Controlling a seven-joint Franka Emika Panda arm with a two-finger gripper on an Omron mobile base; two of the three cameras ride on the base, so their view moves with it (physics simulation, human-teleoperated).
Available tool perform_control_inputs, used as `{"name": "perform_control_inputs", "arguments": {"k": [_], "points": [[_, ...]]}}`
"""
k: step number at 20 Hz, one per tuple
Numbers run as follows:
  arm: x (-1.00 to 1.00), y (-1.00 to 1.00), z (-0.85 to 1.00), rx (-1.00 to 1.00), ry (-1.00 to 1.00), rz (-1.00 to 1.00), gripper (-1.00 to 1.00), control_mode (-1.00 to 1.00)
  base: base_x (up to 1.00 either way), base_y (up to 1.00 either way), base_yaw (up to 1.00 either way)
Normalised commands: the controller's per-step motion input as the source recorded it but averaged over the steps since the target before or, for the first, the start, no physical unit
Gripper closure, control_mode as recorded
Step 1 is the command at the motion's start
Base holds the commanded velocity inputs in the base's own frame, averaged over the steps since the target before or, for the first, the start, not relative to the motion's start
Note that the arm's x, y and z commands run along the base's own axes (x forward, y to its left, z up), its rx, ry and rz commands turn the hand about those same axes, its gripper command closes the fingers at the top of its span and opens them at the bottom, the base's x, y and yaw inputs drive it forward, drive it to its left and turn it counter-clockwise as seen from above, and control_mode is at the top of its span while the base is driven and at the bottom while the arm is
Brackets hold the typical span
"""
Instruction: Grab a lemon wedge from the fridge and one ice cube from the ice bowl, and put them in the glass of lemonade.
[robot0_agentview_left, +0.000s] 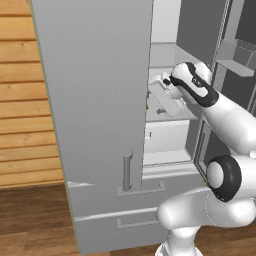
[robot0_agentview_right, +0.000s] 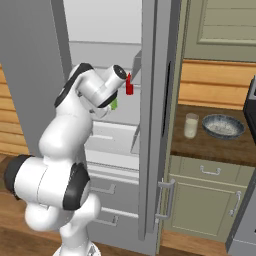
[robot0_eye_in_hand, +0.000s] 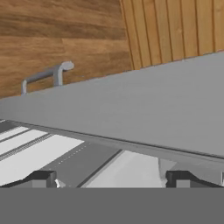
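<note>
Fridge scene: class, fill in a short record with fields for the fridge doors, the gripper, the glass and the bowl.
fridge: both doors swung open, drawers below shut
gripper: open, empty, inside the fridge, facing the left door's inner side
red bottle: upright inside the fridge, beside the arm
glass of lemonade: on the wooden counter, right of the fridge
ice bowl: on the counter, right of the glass

A wood-plank wall (robot0_agentview_left: 22, 100) is seen at 9 o'clock above a dark wooden floor (robot0_agentview_left: 30, 220); beige cabinets (robot0_agentview_right: 205, 200) are set under a dark countertop (robot0_agentview_right: 215, 145) at 3 o'clock
</note>
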Motion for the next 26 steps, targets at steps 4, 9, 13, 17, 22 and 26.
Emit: {"name": "perform_control_inputs", "arguments": {"k": [4, 9, 13, 17, 22, 26], "points": [[0.38, 0.45, -0.21, 0.00, 0.00, 0.00, -1.00, -1.00, 0.00, 0.00, 0.00], [0.04, 0.53, -0.05, 0.00, -0.02, 0.02, -1.00, -1.00, 0.00, 0.00, 0.00], [-0.27, 0.81, 0.00, 0.05, -0.07, 0.11, -1.00, -1.00, 0.00, 0.00, 0.00], [-0.56, 0.82, 0.00, 0.10, -0.02, 0.17, -1.00, -1.00, 0.00, 0.00, 0.00], [-0.61, 0.99, -0.07, 0.05, 0.00, 0.19, -1.00, -1.00, 0.00, 0.00, 0.00], [-0.53, 1.00, -0.19, 0.00, 0.00, 0.15, -1.00, -1.00, 0.00, 0.00, 0.00]]}}
